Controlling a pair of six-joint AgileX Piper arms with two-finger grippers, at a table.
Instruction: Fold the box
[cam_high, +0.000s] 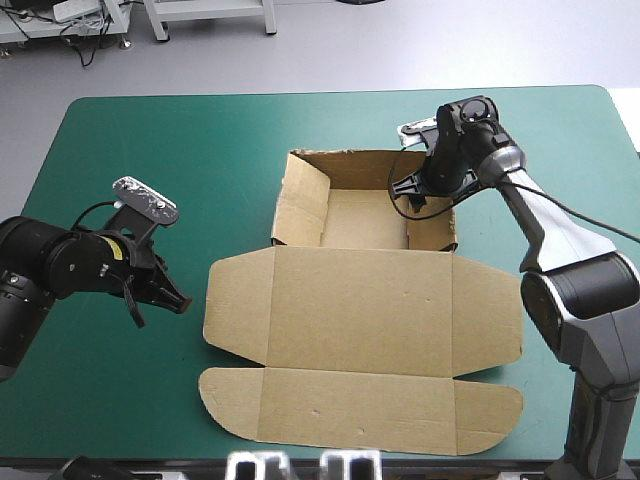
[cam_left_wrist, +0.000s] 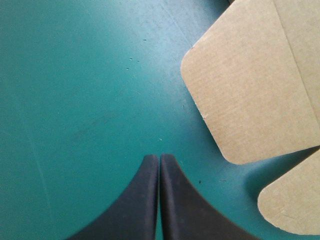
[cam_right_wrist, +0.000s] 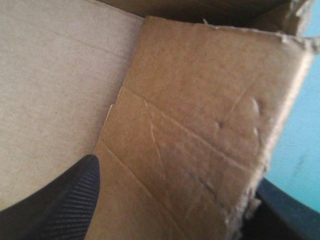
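1. High view: the brown box (cam_high: 365, 290) lies mid-table on the teal-green cover (cam_high: 150, 140). Its open tray (cam_high: 365, 218) is toward 12 o'clock with walls raised, and its lid (cam_high: 360, 360) lies flat toward 6 o'clock. The right gripper (cam_high: 420, 203) dips at the tray's 3 o'clock wall. The left gripper (cam_high: 180, 300) sits at the lid's 9 o'clock, apart from it
2. Left wrist view: the left gripper (cam_left_wrist: 159, 159) has its black fingers pressed together in one pointed arch, gripping nothing, over bare cover (cam_left_wrist: 75, 100). Two rounded flaps of the box lie clear of it, one (cam_left_wrist: 250, 80) at its 1 o'clock and another (cam_left_wrist: 292, 205) at its 3 o'clock
3. Right wrist view: the right gripper (cam_right_wrist: 178, 172) stands spread wide astride the tray's creased side wall (cam_right_wrist: 200, 125). One finger (cam_right_wrist: 65, 200) is inside the tray and the other (cam_right_wrist: 287, 212) is outside, beside the cover. That inner finger is what the tray holds
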